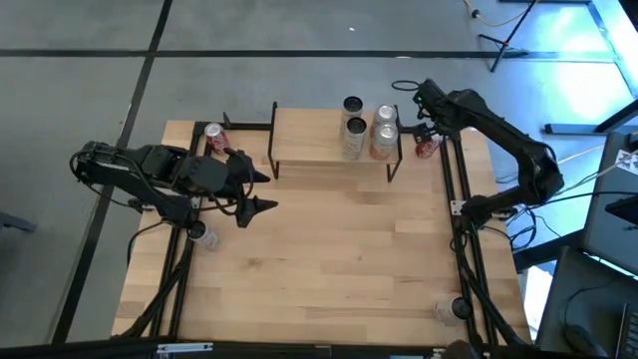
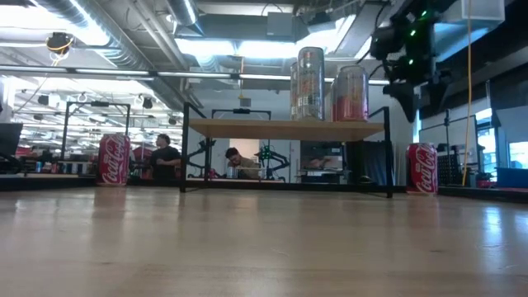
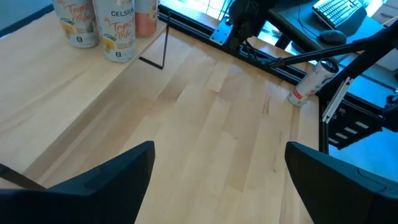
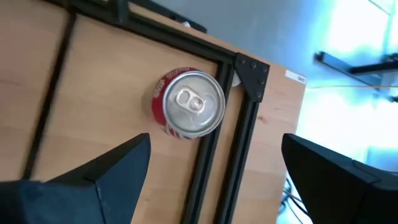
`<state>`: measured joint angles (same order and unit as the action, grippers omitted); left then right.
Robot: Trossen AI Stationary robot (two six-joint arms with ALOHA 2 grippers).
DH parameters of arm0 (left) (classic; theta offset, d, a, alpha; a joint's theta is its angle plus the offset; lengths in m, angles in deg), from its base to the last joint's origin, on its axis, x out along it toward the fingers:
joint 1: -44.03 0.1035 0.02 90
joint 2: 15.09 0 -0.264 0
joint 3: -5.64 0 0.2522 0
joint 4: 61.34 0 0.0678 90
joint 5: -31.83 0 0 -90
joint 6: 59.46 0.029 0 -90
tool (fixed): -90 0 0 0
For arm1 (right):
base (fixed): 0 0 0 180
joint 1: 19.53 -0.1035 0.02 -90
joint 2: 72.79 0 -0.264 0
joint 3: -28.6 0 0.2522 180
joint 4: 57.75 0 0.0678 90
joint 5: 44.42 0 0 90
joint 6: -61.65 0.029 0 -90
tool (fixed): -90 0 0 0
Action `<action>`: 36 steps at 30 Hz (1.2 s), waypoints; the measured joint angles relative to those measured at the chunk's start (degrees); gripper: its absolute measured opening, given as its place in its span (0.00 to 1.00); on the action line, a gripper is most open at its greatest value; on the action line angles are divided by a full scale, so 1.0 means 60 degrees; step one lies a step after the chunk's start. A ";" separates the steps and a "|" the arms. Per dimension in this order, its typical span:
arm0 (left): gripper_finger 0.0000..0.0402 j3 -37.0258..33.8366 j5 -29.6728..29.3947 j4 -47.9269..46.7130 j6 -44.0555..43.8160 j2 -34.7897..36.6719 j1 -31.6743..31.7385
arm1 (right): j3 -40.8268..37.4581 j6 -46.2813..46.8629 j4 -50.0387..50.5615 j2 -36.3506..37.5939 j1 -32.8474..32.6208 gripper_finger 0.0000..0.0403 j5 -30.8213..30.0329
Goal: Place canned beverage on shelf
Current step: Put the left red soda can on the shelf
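The shelf (image 1: 309, 135) stands at the table's far middle on thin black legs, and four tall cans (image 1: 369, 128) stand upright on its right end. A red cola can (image 1: 427, 147) stands upright on the table just right of the shelf, close to the black frame rail (image 4: 214, 143). My right gripper (image 4: 214, 149) hangs open above this can (image 4: 188, 104), pointing steeply down and touching nothing. In the low view it (image 2: 408, 95) is well above the can (image 2: 421, 168). My left gripper (image 1: 254, 189) waits open over the table, left of the shelf.
A second red can (image 1: 214, 137) stands on the table left of the shelf. A pale can (image 1: 202, 234) stands under the left arm and another (image 3: 313, 83) stands by the right rail. Bare tabletop (image 1: 329, 269) stretches in front of the shelf. People sit in the room beyond.
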<state>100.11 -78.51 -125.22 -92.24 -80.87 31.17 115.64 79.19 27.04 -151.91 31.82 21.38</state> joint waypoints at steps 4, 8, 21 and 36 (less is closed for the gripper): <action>0.89 -0.0003 0.0107 -0.0086 -0.0007 0.0000 0.0024 | 0.0000 0.0148 0.0018 0.0985 -0.0329 0.87 0.0471; 0.89 -0.0003 0.0741 -0.0430 -0.0240 -0.0004 0.0163 | 0.0004 0.0381 -0.0168 0.2070 -0.1122 0.87 0.0995; 0.89 -0.0003 -0.0966 -0.1103 0.0313 -0.0222 0.3187 | 0.0015 0.1851 -0.0675 0.3766 -0.5473 0.87 0.0556; 0.89 -0.0003 0.0418 -0.2227 0.2377 -0.0794 0.8753 | 0.0015 -0.0062 -0.3579 0.3841 -0.8385 0.87 0.1971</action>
<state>100.09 -76.00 -138.58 -77.97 -85.64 83.68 115.73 78.82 5.56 -128.87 -18.49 33.21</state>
